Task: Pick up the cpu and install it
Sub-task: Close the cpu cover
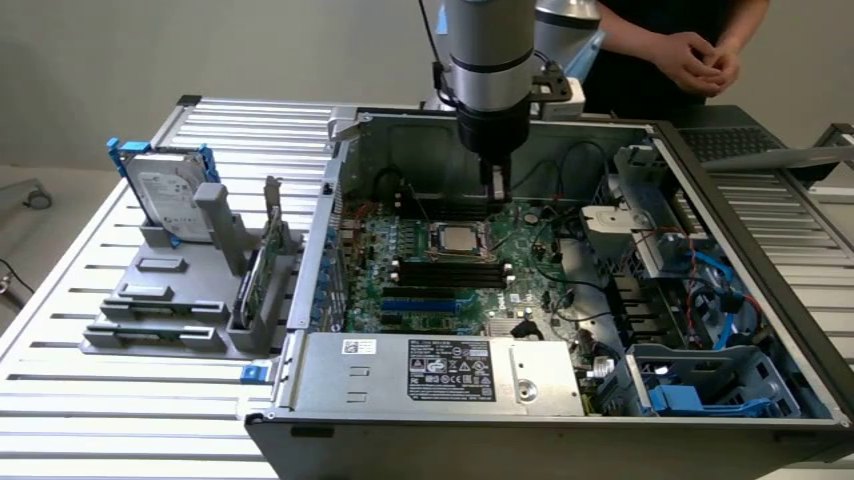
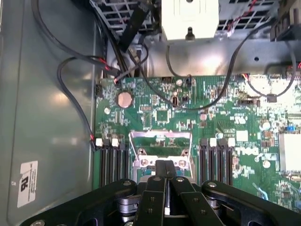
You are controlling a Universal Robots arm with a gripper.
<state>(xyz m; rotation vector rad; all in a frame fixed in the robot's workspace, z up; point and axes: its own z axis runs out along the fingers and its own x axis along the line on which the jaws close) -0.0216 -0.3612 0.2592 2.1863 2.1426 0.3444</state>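
Observation:
The cpu (image 1: 462, 238) appears as a small light silver-grey square lying flat inside the metal-framed socket (image 1: 437, 243) in the middle of the green motherboard (image 1: 534, 262). My gripper (image 1: 497, 190) hangs straight down inside the open computer case, a little above the board and just behind the socket toward the case's back wall. Its fingers are pressed together with nothing between them. In the wrist view my gripper (image 2: 164, 165) overlaps the socket (image 2: 137, 151), and the black fingers (image 2: 155, 188) hide most of its centre.
RAM slots (image 1: 451, 272) flank the socket, and black cables (image 2: 70, 66) loop near the case wall. The power supply (image 1: 441, 372) lies at the case front. At the exterior view's left a grey fixture (image 1: 160, 310) carries an upright silver hard drive (image 1: 171, 195). A person's hands (image 1: 701, 60) are behind the case.

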